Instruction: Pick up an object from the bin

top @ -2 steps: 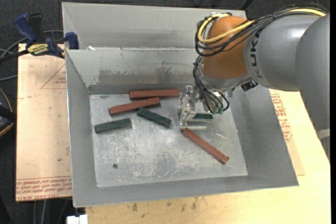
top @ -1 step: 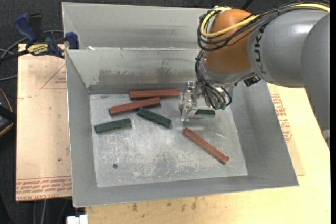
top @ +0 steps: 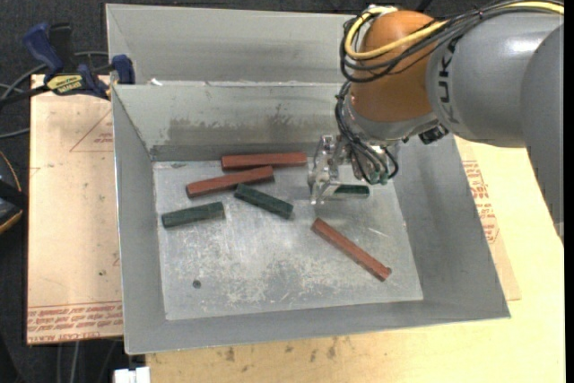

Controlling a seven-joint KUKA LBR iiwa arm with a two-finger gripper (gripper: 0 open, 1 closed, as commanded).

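My gripper [top: 323, 170] hangs low over the right middle of the bin floor, under the arm's orange cover. A short dark green stick [top: 353, 189] lies right beside it on its right, one end hidden behind the metal of the gripper. Left of the gripper lies another dark green stick [top: 264, 201], set at a slant. A red-brown stick [top: 350, 249] lies diagonally on the floor below the gripper, apart from it.
Two more red-brown sticks [top: 262, 161] [top: 229, 184] lie near the back wall, left of the gripper. A third dark green stick [top: 193, 214] lies at the far left. The arm and its cables cover the bin's right back corner.
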